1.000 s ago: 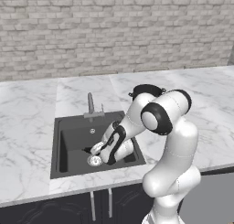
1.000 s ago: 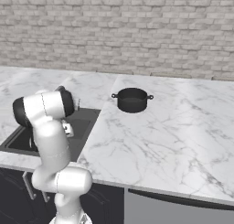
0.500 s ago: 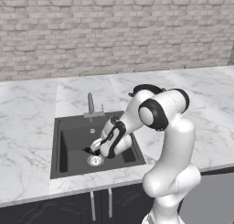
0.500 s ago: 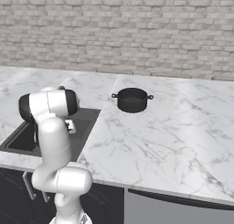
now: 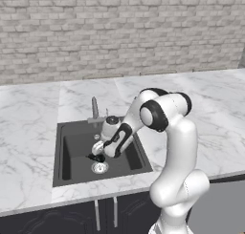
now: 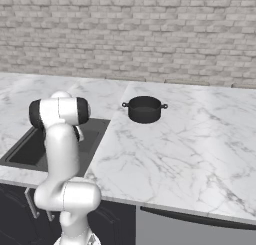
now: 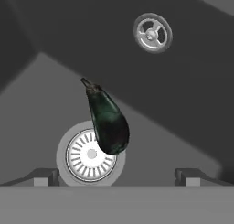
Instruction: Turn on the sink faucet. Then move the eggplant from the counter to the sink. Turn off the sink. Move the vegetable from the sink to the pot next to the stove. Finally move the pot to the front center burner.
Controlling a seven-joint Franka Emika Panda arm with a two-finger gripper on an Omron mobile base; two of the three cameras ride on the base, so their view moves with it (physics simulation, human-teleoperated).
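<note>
Down in the sink (image 5: 67, 152), the eggplant (image 7: 108, 120) overlaps the drain (image 7: 87, 157). Pincer (image 7: 116, 175) gapes, empty, above the eggplant. Best descend centred across its belly before clenching.

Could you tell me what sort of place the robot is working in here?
It looks like a kitchen: a white marble counter holds a recessed dark sink with a slim faucet, a black pot stands on the counter, and an eggplant lies by the sink's drain.

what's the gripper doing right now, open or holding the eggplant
Gripper: open, holding nothing; the eggplant lies free over the sink drain.
</note>
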